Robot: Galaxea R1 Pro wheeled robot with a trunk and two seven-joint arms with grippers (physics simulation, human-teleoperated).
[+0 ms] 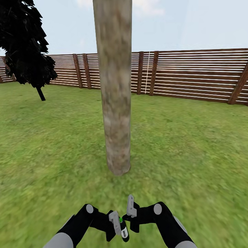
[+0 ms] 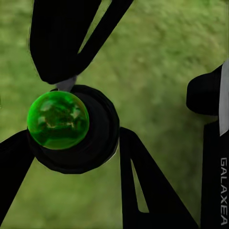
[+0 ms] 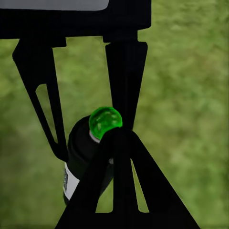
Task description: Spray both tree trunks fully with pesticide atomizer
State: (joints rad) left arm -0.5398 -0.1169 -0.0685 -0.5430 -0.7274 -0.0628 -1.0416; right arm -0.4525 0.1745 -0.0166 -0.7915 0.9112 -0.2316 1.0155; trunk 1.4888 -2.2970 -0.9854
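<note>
A dark bushy tree stands far left before a slatted wooden fence. In the middle, a thick mottled tree trunk rises from the lawn, just ahead of the robot. Low and near, the left gripper is clamped around the pesticide atomizer, its green spot showing. Just right of it, the right gripper sits close; whether its fingers are parted or closed is unclear. Pickup looks done; the trunk shows no visible coating, so spraying both trees seems left.
</note>
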